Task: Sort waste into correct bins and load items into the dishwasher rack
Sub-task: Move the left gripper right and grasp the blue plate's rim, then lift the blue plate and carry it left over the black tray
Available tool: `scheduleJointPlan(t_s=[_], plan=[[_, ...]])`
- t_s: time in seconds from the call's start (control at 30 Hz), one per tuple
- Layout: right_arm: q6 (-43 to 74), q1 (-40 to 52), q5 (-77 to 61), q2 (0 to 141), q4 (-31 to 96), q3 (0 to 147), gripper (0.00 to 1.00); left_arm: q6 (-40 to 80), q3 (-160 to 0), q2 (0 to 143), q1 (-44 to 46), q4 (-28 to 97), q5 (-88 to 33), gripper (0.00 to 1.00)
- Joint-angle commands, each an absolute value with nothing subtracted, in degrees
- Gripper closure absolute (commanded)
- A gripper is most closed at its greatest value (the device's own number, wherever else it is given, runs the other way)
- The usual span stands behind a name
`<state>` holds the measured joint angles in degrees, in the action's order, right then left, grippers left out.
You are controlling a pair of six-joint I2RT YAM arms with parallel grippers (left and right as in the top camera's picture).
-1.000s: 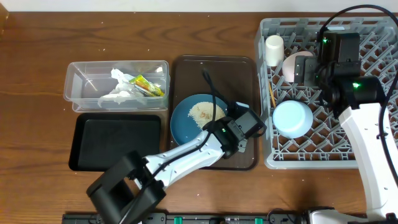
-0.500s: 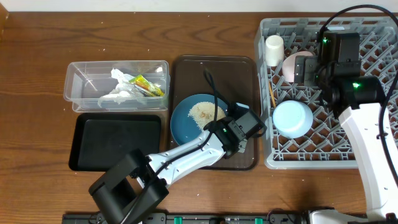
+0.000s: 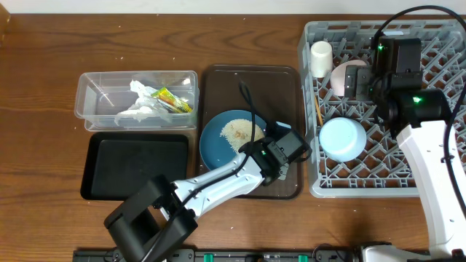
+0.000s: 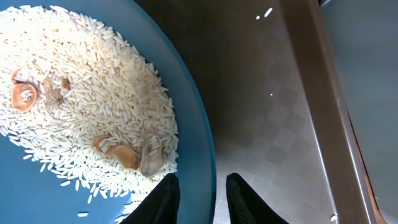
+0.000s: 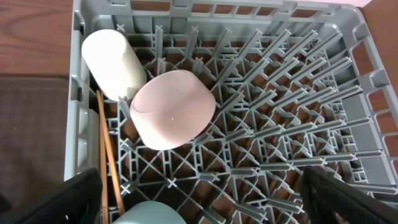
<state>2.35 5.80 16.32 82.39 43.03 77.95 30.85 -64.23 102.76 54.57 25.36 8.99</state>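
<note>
Crowding left gripper (image 4: 198, 196), blue bowl (image 4: 74, 74) rim, apparently between fingers.

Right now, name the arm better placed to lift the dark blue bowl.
Left. The left gripper already straddles the dark blue bowl rim, one finger each side. The right gripper hangs open over the dishwasher rack.

tub (image 3: 137, 99) behind tray (image 3: 135, 165), bowl (image 3: 231, 138) between tub and rack (image 3: 429, 145)
</note>
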Motion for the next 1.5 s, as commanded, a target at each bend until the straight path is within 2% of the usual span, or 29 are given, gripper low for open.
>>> scheduleJointPlan(t_s=[0.0, 1.13, 1.3, 1.47], plan=[[2.74, 5.65, 16.47, 82.63, 43.11, 78.39, 0.01, 30.72, -63.96, 103.72, 54.74, 25.67, 9.45, 0.71], [2.74, 5.65, 16.47, 82.63, 43.11, 78.39, 0.01, 31.81, -61.47, 103.68, 54.74, 26.22, 9.5, 0.72], [2.72, 5.65, 16.47, 82.63, 43.11, 78.39, 0.01, 31.81, -61.47, 103.63, 54.74, 26.22, 9.5, 0.79], [2.72, 5.65, 16.47, 82.63, 43.11, 78.39, 0.01, 31.81, -61.52, 103.37, 54.74, 26.24, 9.5, 0.92]])
